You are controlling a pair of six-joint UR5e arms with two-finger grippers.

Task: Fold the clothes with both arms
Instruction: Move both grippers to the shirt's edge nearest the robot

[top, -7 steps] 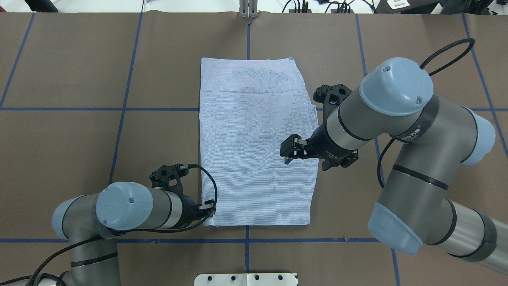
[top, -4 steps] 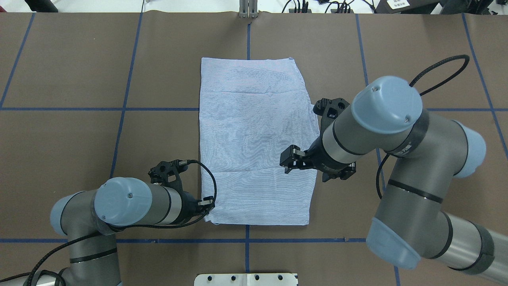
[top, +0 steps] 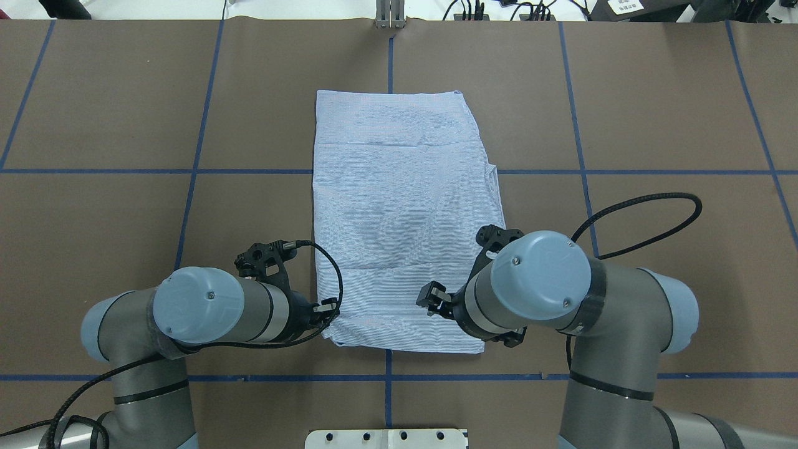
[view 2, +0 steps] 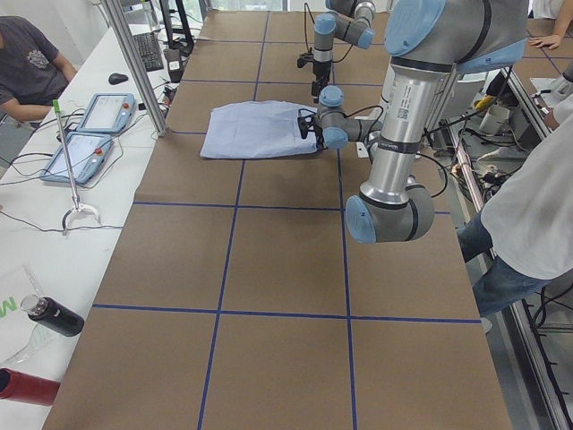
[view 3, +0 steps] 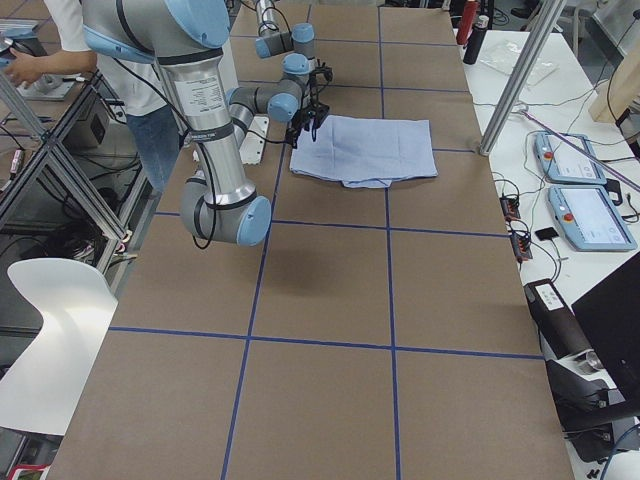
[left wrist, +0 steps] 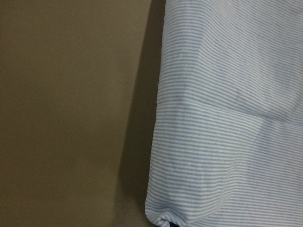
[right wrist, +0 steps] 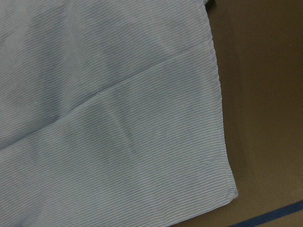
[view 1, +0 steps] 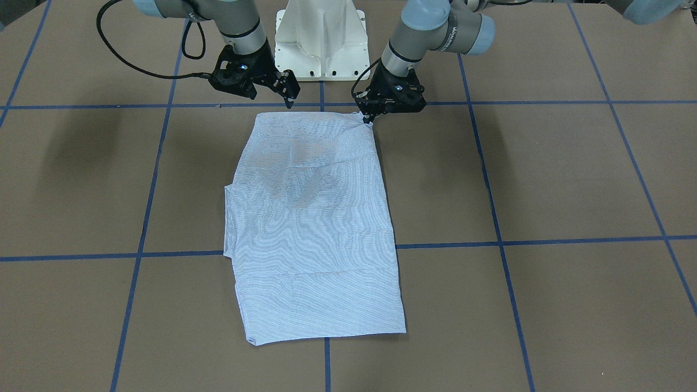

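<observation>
The folded striped shirt (top: 399, 218) lies mid-worktop (top: 124, 125). The left gripper (view 1: 368, 116) has its jaws pinched on the shirt's corner nearest the robot. The right gripper (top: 431, 299) hovers over the cloth, jaws parted, empty.

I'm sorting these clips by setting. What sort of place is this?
Probably a robotics lab or test bay: a table papered brown with a taped blue grid, a left arm and right arm at a shirt, and control tablets with red stop buttons on the side bench.
</observation>
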